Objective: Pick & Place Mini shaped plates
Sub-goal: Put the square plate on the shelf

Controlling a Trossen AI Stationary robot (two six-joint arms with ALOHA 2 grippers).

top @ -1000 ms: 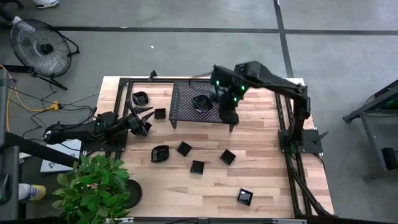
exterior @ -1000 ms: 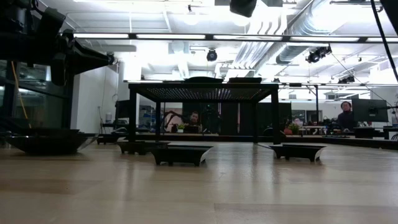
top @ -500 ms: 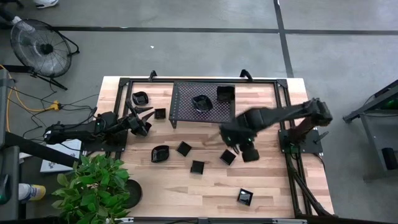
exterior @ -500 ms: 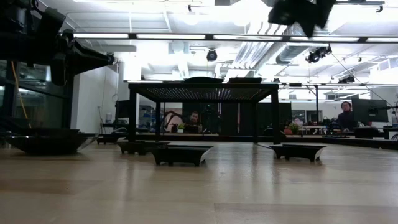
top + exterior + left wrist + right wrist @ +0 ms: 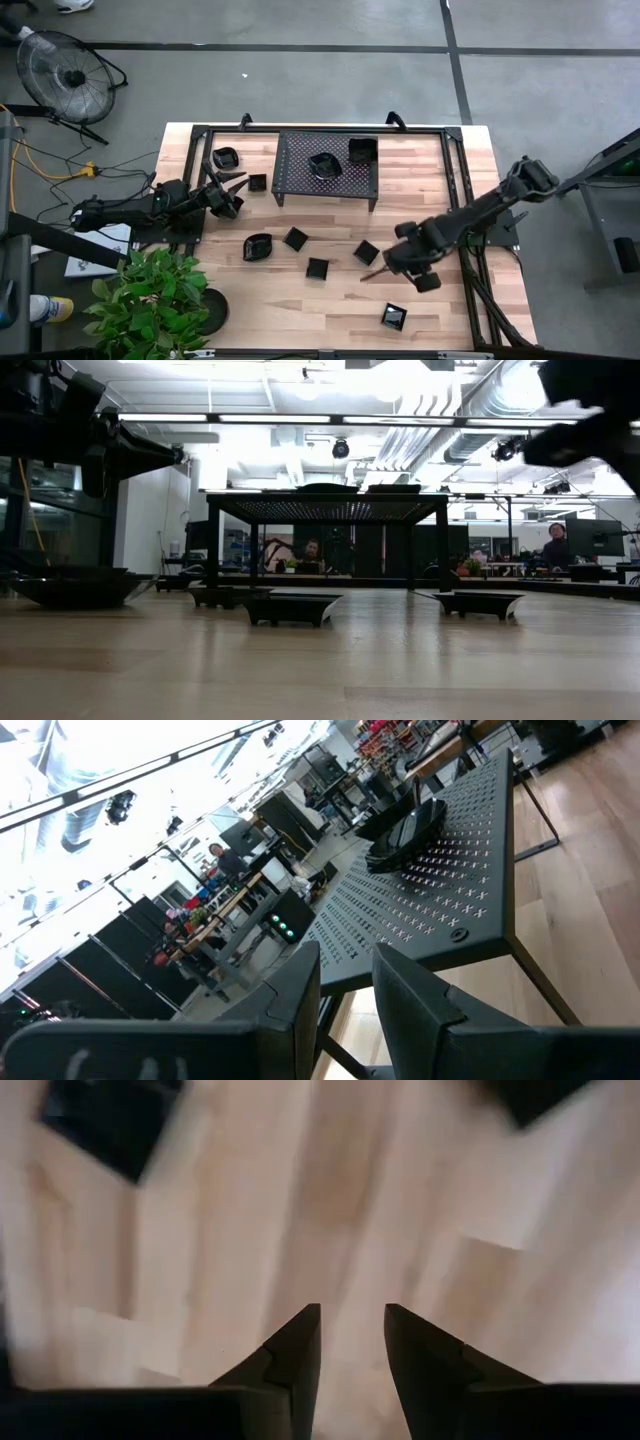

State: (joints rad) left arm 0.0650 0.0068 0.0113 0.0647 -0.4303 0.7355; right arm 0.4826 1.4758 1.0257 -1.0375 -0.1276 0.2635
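My right hand (image 5: 378,274), fingers parted and empty, hangs over bare bench (image 5: 440,320) just right of a square plate (image 5: 366,252). I should centre over it, probably squaring the fingers to its rim. Left hand (image 5: 232,190) waits far-left, fingers slightly apart, empty.

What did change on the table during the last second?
The right gripper swung from the mesh rack, leaving a square plate there, down to the bare wood beside a loose square plate; its fingers are apart and empty. The left gripper and the other plates stayed put.
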